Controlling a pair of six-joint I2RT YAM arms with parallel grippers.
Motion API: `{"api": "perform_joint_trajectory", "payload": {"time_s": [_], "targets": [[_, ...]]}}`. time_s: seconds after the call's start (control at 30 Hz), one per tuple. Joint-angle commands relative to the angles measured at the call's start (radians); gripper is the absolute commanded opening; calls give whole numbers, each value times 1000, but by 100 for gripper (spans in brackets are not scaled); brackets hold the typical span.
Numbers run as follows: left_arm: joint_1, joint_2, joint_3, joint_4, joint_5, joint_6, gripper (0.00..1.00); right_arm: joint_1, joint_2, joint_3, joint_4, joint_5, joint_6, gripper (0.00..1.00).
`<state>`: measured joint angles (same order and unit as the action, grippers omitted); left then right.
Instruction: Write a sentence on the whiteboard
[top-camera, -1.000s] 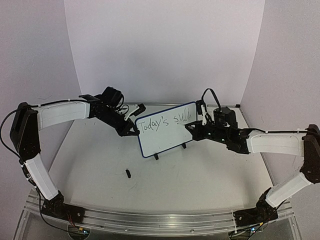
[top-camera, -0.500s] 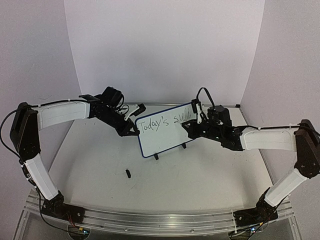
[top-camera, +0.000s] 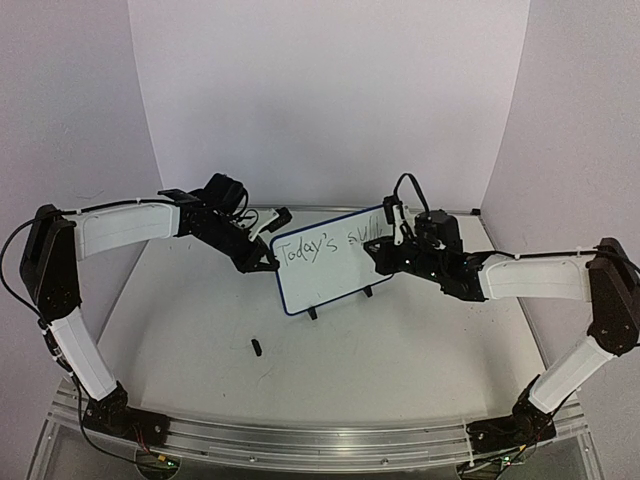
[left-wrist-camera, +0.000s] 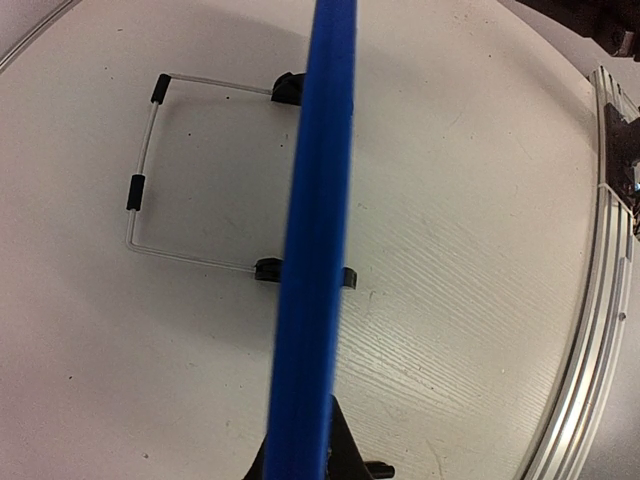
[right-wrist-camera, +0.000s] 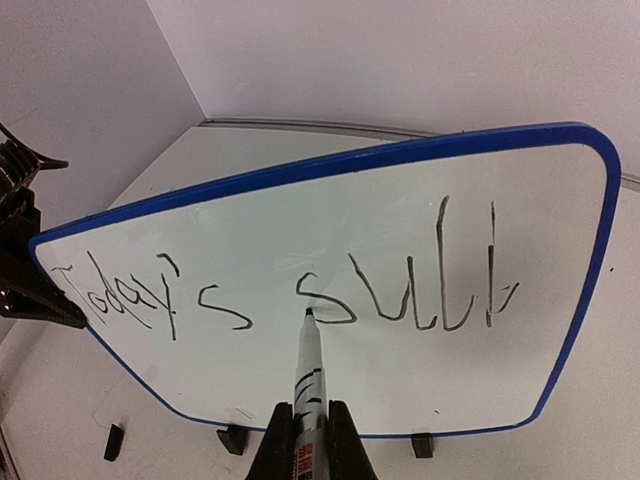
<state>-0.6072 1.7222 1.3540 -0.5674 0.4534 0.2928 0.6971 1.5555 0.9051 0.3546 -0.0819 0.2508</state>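
While the marker (right-wrist-camera: 305, 370) tip rests on the first letter of the second word, my worry is pressure. The whiteboard (top-camera: 330, 275) stands tilted mid-counter (top-camera: 400, 340) between my arms, propped only on a thin wire stand (left-wrist-camera: 145, 175). A hard push from the right end effector (top-camera: 388, 256), which is clamped on the marker, could skid it or tip it backward. My left end effector (top-camera: 264, 262) is closed on the whiteboard's left rim, and I judge that grip to be the only brace. If it slips, strokes will wander. The sentence (right-wrist-camera: 280, 295) reads roughly "Today's" plus a wobbly word. I see no container in any view.
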Motion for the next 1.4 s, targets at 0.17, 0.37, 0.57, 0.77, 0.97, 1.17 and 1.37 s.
{"api": "perform_joint_trajectory", "payload": {"time_s": [0.17, 0.37, 0.57, 0.77, 0.97, 1.17, 1.37], "targets": [[-9, 33, 0, -64, -89, 41, 0, 5, 12, 42, 47, 49, -6, 0], [-8, 33, -1, -64, -88, 42, 0, 6, 14, 44, 54, 71, -6, 0], [-9, 34, 0, -63, -87, 42, 0, 5, -1, 30, 69, 113, -3, 0], [-9, 36, 0, -65, -85, 42, 0, 6, -7, 28, 70, 135, -3, 0], [-10, 36, 0, -65, -86, 42, 0, 6, -4, 27, 70, 133, -4, 0], [-8, 41, 3, -63, -93, 36, 0, 6, -66, -6, 64, 99, 3, 0], [-9, 46, 7, -67, -90, 35, 0, 5, -236, -72, -64, 55, 7, 0]]}}
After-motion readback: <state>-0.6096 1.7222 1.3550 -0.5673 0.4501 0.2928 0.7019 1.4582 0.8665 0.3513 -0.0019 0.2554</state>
